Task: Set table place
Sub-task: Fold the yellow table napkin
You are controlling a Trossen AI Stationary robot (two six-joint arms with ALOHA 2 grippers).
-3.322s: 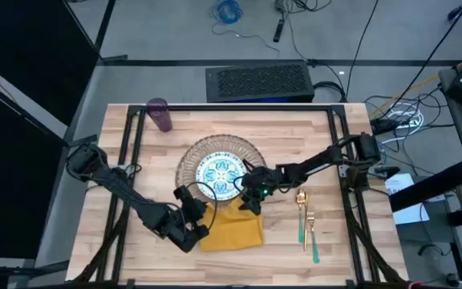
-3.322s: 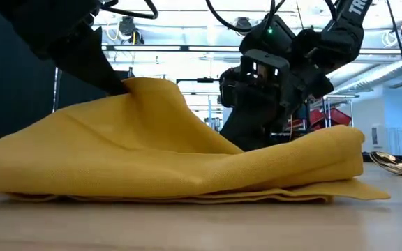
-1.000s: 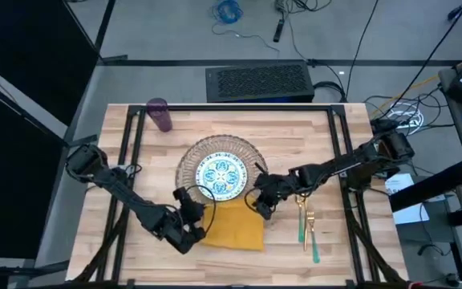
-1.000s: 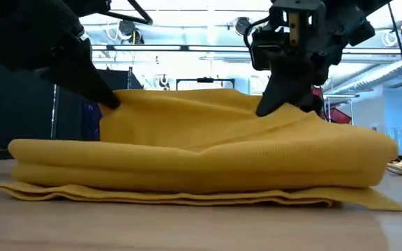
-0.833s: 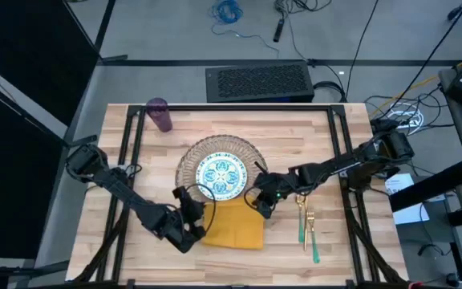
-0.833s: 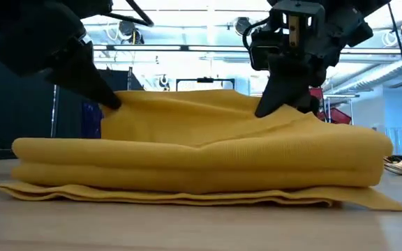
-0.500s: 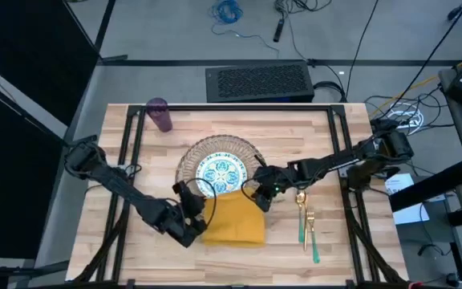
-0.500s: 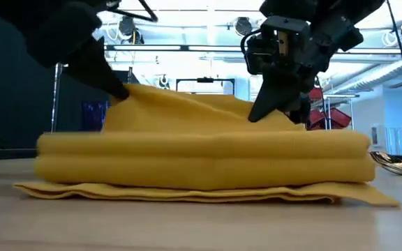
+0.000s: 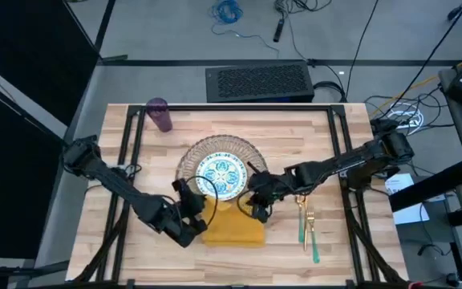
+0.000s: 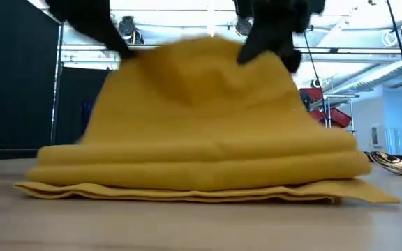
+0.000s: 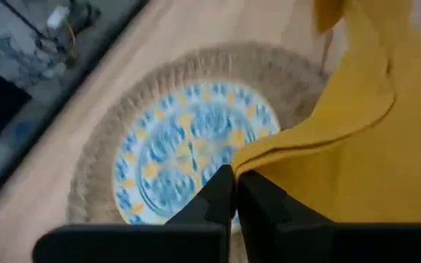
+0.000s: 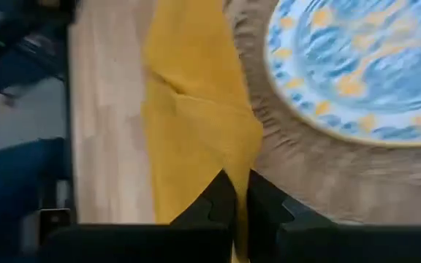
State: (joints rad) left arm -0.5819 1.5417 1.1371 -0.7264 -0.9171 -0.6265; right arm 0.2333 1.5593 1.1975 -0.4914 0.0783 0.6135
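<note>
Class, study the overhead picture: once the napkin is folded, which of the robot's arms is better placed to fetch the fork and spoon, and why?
Probably the right. The right gripper, pinching the napkin, is beside the fork and spoon. The left gripper holds the opposite corner, farther away across the napkin.

The surface point(image 9: 295, 136) is a broad top of light wooden planks edged by a thin black frame. Near its far left corner stands a purple cup point(image 9: 160, 114). Around the middle lies a round ribbed glass charger plate. Just in front of the charger plate, a mustard-yellow napkin point(image 9: 233, 225) rests in folded layers on the wood. To the right of the napkin lie a gold fork point(image 9: 310, 233) and a spoon point(image 9: 301, 213) with teal handles, side by side.
</note>
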